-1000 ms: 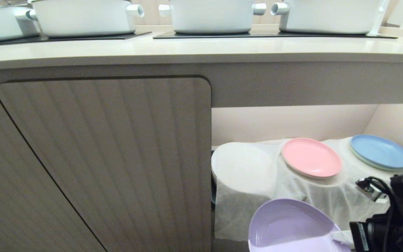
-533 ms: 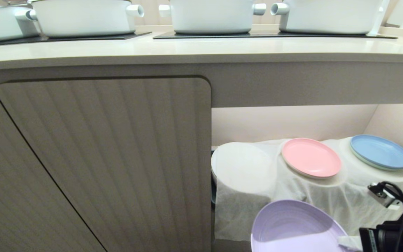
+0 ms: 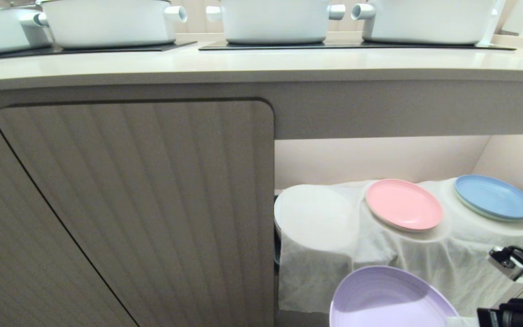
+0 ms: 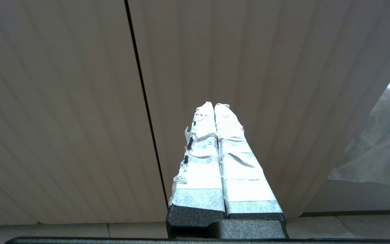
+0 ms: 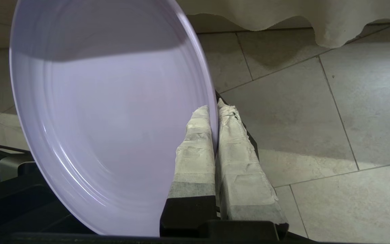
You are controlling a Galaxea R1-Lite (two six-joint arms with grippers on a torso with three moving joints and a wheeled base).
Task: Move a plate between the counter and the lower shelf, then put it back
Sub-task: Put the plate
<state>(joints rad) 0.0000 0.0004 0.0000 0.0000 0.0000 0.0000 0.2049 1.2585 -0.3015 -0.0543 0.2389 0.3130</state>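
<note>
The lilac plate (image 3: 391, 297) hangs low in front of the open lower shelf, tilted, at the bottom of the head view. My right gripper (image 5: 214, 108) is shut on its rim, one taped finger inside the plate (image 5: 107, 112) and one outside. The right arm (image 3: 522, 313) shows at the bottom right corner. The beige counter (image 3: 261, 63) runs across the top, well above the plate. My left gripper (image 4: 214, 105) is shut on nothing, parked facing a ribbed cabinet door.
Four white pots (image 3: 109, 22) (image 3: 275, 20) (image 3: 429, 20) stand on the counter's black hobs. In the shelf, a white cloth (image 3: 316, 218) covers round mounds bearing a pink plate (image 3: 403, 204) and a blue plate (image 3: 494, 197). A closed door (image 3: 134, 209) fills the left. Tiled floor (image 5: 317, 101) lies below.
The right arm has drawn back and down towards the picture's bottom right corner, carrying the lilac plate lower and slightly right. The shelf, the other plates and the left gripper are unchanged.
</note>
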